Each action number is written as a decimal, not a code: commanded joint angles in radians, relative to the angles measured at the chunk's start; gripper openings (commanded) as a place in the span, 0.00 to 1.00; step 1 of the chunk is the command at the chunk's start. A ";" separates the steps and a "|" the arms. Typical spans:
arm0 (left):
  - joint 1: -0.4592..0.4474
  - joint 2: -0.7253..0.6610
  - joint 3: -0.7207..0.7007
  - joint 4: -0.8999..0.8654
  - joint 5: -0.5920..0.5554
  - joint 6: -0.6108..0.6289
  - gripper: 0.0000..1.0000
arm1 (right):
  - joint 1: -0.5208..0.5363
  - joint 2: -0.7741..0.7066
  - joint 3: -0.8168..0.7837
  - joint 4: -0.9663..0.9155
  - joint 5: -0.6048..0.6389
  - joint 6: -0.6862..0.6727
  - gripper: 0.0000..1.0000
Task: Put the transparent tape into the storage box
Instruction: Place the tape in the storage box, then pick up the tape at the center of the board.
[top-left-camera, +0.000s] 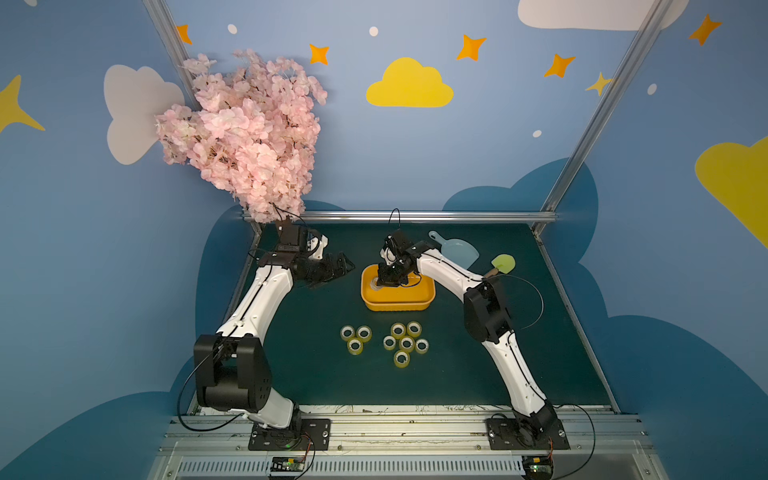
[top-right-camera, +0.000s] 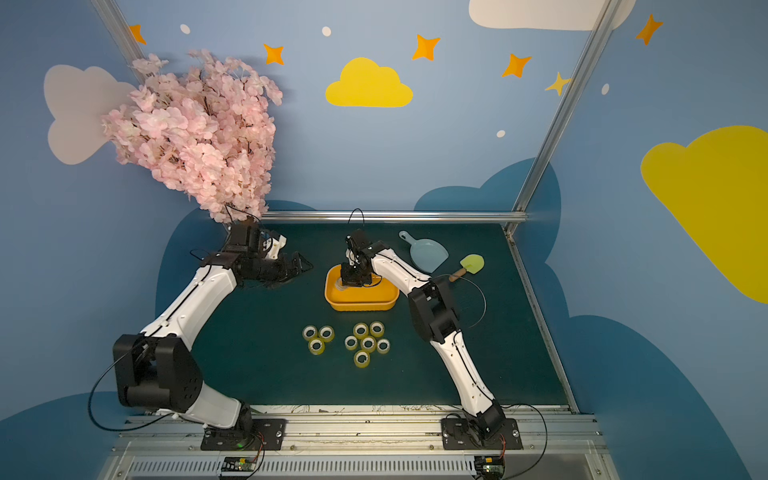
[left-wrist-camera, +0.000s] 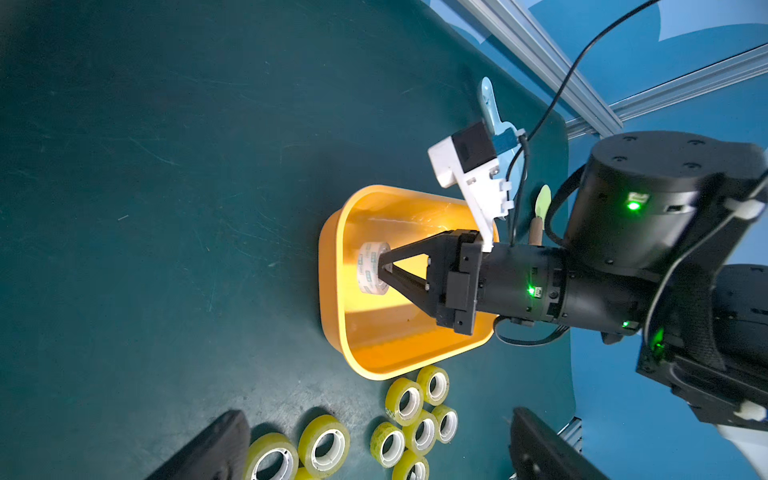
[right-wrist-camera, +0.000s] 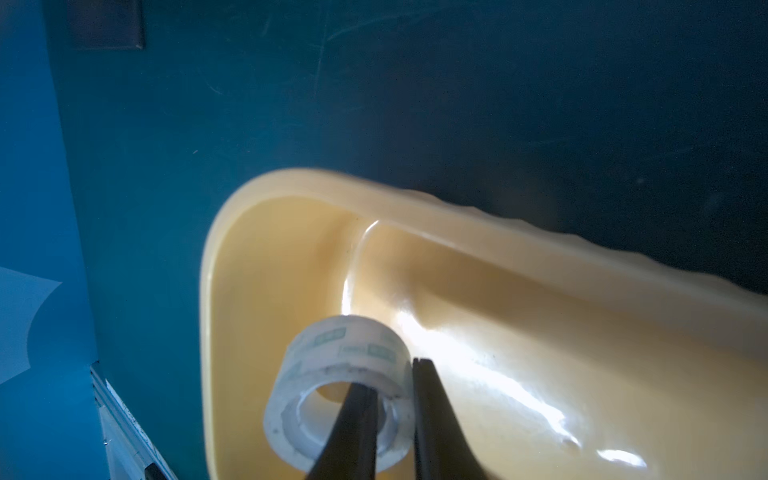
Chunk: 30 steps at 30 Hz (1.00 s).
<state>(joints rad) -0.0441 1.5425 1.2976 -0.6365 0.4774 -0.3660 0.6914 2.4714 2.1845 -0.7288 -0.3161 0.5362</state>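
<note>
The orange-yellow storage box (top-left-camera: 399, 307) (top-right-camera: 361, 306) sits mid-table. My right gripper (top-left-camera: 388, 278) (right-wrist-camera: 392, 374) reaches down into its left end, shut on a clear transparent tape roll (right-wrist-camera: 345, 345) (left-wrist-camera: 370, 268). One finger is inside the roll's core and the other is against its outer face. The roll hangs tilted just over the box floor near the rim (right-wrist-camera: 291, 178). My left gripper (top-left-camera: 345, 266) (left-wrist-camera: 378, 453) hovers left of the box, open and empty. Several yellowish tape rolls (top-left-camera: 405, 343) (left-wrist-camera: 415, 419) lie in two clusters in front of the box.
A pale blue dustpan (top-left-camera: 457, 249) and a green toy shovel (top-left-camera: 503, 264) lie behind the right arm at the back right. A pink blossom tree (top-left-camera: 245, 137) overhangs the back left corner. Metal frame rails border the green mat (top-left-camera: 311, 374).
</note>
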 joint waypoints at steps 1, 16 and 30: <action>0.004 0.017 -0.015 0.000 0.019 -0.001 1.00 | 0.005 0.005 0.020 -0.003 0.010 0.010 0.31; -0.032 0.042 -0.014 -0.017 -0.011 0.014 1.00 | -0.001 -0.387 -0.271 0.023 0.072 -0.091 0.39; -0.118 -0.161 -0.164 0.075 -0.129 0.040 1.00 | 0.000 -1.008 -0.974 0.193 0.174 -0.188 0.39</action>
<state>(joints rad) -0.1543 1.4487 1.1721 -0.5972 0.3820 -0.3340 0.6899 1.5364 1.2839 -0.5877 -0.1909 0.3782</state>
